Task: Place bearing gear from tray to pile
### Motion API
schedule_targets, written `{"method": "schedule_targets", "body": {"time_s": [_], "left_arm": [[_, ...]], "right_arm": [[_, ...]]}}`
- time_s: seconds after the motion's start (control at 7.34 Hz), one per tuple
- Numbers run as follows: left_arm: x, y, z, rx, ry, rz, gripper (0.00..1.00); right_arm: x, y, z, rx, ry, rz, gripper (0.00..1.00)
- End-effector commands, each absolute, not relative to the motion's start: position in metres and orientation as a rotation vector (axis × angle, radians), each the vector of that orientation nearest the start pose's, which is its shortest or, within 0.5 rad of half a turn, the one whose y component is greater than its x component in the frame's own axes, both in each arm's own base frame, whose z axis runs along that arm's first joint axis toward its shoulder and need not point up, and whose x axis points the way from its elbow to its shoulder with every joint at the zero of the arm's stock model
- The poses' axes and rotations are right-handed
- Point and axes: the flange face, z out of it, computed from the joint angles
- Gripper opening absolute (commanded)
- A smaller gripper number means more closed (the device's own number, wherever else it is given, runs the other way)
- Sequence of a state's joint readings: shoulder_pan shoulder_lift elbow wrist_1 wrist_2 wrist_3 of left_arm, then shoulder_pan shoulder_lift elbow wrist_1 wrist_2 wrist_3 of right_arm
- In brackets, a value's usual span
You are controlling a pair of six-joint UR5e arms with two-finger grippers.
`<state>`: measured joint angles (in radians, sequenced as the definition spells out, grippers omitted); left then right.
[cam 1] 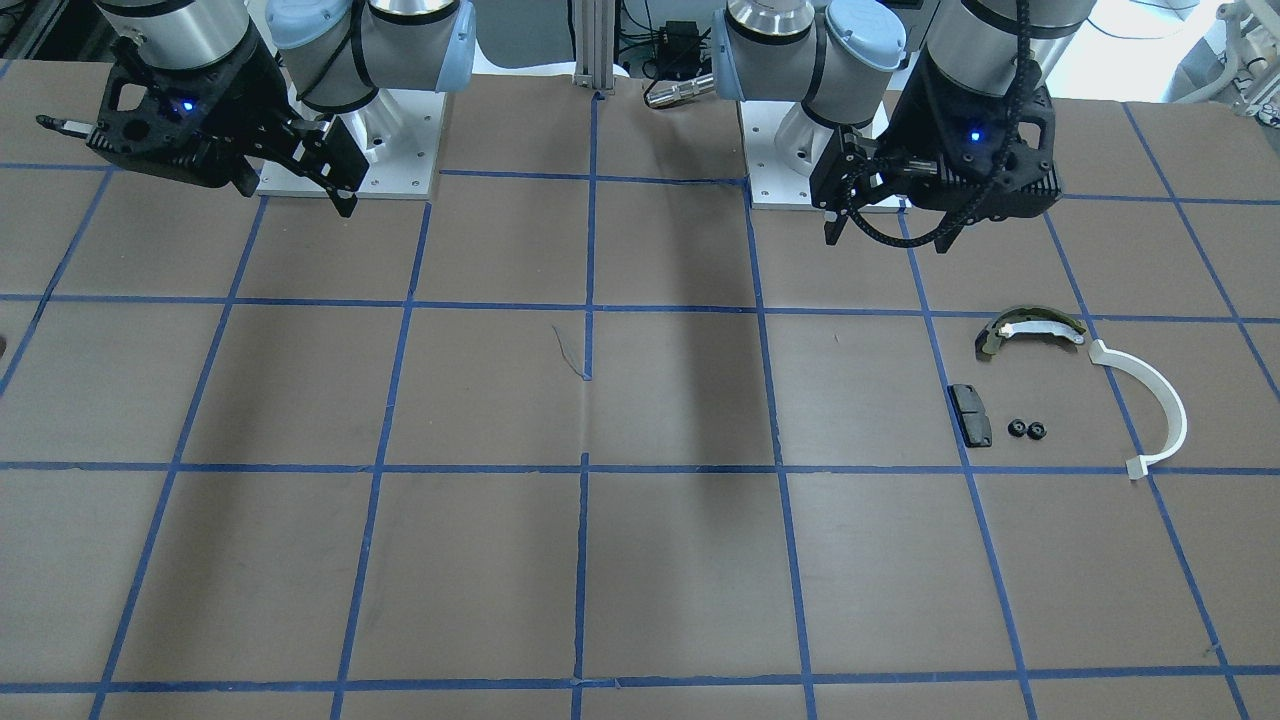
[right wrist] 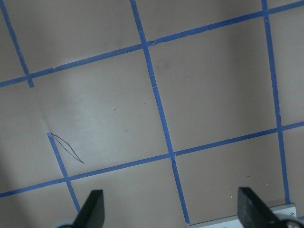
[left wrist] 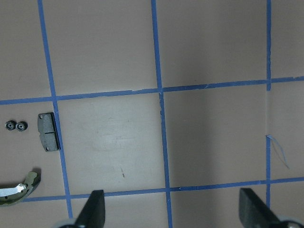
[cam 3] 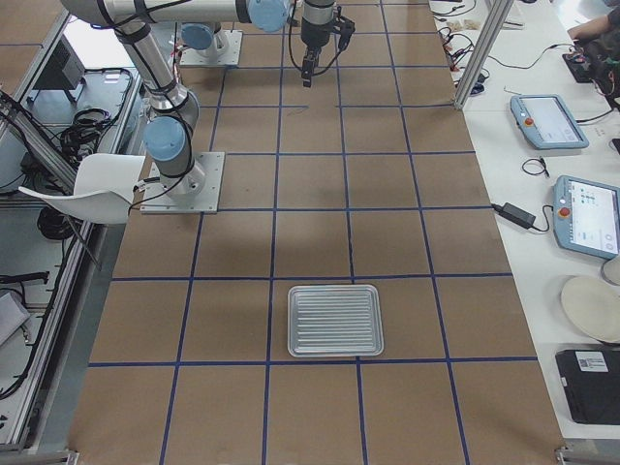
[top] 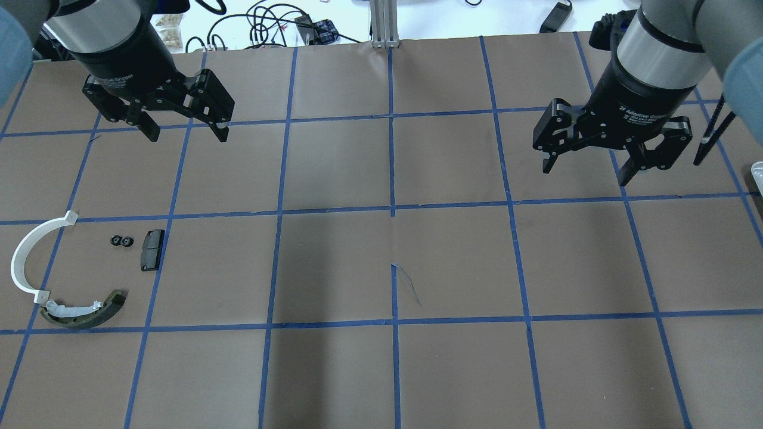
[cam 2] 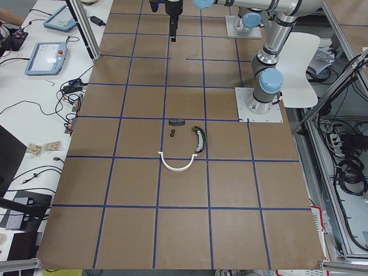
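Observation:
Two small black bearing gears (top: pixel 121 241) lie side by side on the table in the pile, between the thin white half-ring (top: pixel 27 262) and the black rectangular pad (top: pixel 152 249). The olive-and-white brake shoe (top: pixel 83 313) lies just in front of them. The gears also show in the left wrist view (left wrist: pixel 15 125) and the front view (cam 1: pixel 1027 430). The ribbed metal tray (cam 3: pixel 336 320) lies at the table's right end with nothing showing in it. My left gripper (top: pixel 188 136) is open and empty, above the table behind the pile. My right gripper (top: pixel 585 176) is open and empty, above the table's right half.
The brown table is marked with a blue tape grid. A corner of the tray (top: pixel 757 173) shows at the overhead view's right edge. Cables and tablets lie on the white bench (cam 3: pixel 552 126) beyond the far edge. Both arm bases (cam 1: pixel 350 150) stand at the robot's side.

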<state>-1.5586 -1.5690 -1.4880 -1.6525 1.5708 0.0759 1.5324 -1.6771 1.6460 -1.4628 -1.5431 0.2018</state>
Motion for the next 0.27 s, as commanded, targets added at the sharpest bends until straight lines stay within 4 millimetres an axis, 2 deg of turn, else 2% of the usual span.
{"method": "schedule_targets", "body": {"time_s": [0.0,0.14], "left_arm": [[-0.1273,-0.4912,0.5220,0.099,3.140,-0.007,1.00],[-0.1273,-0.4912,0.5220,0.099,3.140,-0.007,1.00]], "right_arm": [[0.1194,-0.4435,0.4911,0.371,3.093,0.118,1.00],[0.1190,-0.4429,0.4923,0.371,3.097,0.115,1.00]]}}
